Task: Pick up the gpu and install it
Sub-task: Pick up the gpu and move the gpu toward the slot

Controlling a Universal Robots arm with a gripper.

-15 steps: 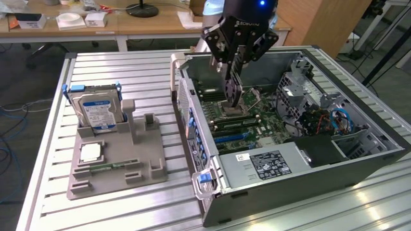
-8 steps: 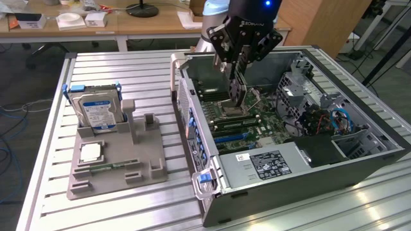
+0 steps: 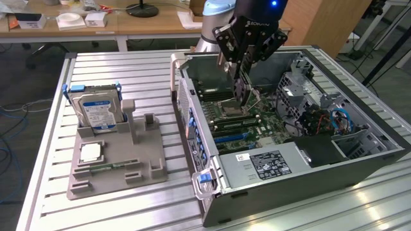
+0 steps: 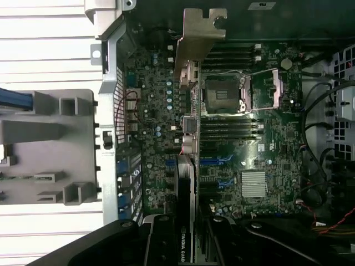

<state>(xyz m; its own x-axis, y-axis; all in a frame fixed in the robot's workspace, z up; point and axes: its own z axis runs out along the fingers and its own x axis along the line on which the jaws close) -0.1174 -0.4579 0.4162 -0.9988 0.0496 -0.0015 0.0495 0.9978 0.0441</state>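
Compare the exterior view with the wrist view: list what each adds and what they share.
Exterior view: the hard drive with its labelled face, upright in the grey holder; the power supply; desks behind. Wrist view: the gpu edge-on, silver bracket at its far end, printed edge in the gripper. Both: the gripper shut on the gpu over the motherboard inside the open case, by the CPU socket; the holder beside the case.

Slatted metal table [image 3: 128, 72], wooden desks [image 3: 163, 21] behind, grey floor [image 3: 29, 132] w/ cables [image 3: 13, 107].
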